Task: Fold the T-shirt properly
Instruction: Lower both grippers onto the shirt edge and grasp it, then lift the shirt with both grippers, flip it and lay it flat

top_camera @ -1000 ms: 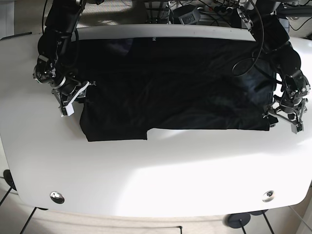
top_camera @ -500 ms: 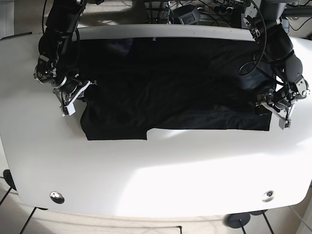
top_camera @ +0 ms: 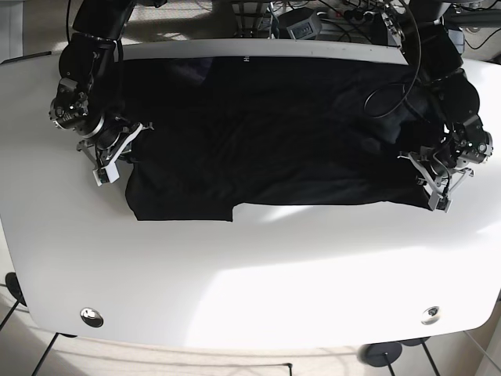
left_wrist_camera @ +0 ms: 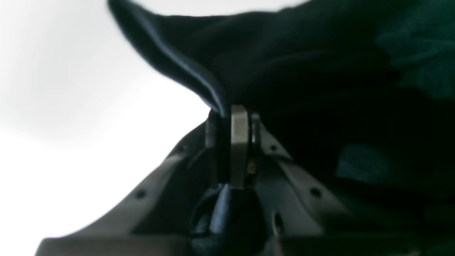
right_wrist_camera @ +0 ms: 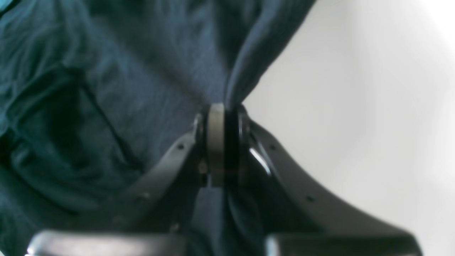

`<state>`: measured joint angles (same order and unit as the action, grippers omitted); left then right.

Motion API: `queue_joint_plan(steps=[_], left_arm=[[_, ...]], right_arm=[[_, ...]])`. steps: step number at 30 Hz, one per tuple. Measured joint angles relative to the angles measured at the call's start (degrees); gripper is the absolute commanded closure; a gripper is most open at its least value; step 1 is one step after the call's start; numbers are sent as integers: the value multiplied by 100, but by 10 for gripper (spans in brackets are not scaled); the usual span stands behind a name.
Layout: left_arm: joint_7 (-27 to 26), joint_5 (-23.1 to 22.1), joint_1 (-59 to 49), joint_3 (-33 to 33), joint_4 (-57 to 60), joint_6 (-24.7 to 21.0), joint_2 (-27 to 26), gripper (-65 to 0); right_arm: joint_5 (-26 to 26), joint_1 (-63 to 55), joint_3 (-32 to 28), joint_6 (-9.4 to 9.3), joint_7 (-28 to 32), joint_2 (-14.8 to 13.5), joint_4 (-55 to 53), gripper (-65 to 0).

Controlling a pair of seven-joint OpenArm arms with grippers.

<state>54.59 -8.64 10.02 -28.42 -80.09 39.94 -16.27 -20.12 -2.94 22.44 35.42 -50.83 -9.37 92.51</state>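
Note:
A black T-shirt (top_camera: 274, 133) lies spread across the back half of the white table (top_camera: 250, 266), its front hem running roughly straight with a small step at the left. My left gripper (top_camera: 433, 186) is at the shirt's right front corner and is shut on a lifted fold of the shirt's edge (left_wrist_camera: 199, 81), as the left wrist view (left_wrist_camera: 229, 113) shows. My right gripper (top_camera: 107, 162) is at the shirt's left edge, shut on a pinched ridge of fabric (right_wrist_camera: 245, 74) rising from its tips (right_wrist_camera: 222, 106).
Two round metal fittings (top_camera: 91, 316) (top_camera: 430, 315) sit near the table's front corners. Cables and dark equipment (top_camera: 301, 19) crowd the floor behind the table's back edge. Sunlight falls across the bare white surface in front of the shirt.
My left gripper moved down and inward at the shirt's right front corner and closed on the shirt's edge. The right gripper shifted slightly up and closed on the fabric.

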Motion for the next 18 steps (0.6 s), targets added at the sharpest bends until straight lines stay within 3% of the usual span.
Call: queue_joint_plan(steps=[6, 10, 15, 18], left_arm=[[280, 2, 293, 367, -796, 0, 7, 0], [289, -9, 1331, 688, -817, 22, 17, 0], [227, -131, 3112, 1152, 190, -107, -144, 0], [140, -55, 4437, 1279, 1217, -151, -205, 0]], right_arm=[[39, 361, -7, 2, -278, -76, 407, -19], [39, 1762, -44, 17, -634, -492, 149, -19], [-37, 3829, -114, 15, -835, -970, -1086, -19], [-90, 5191, -656, 44, -813, -1270, -1943, -19]])
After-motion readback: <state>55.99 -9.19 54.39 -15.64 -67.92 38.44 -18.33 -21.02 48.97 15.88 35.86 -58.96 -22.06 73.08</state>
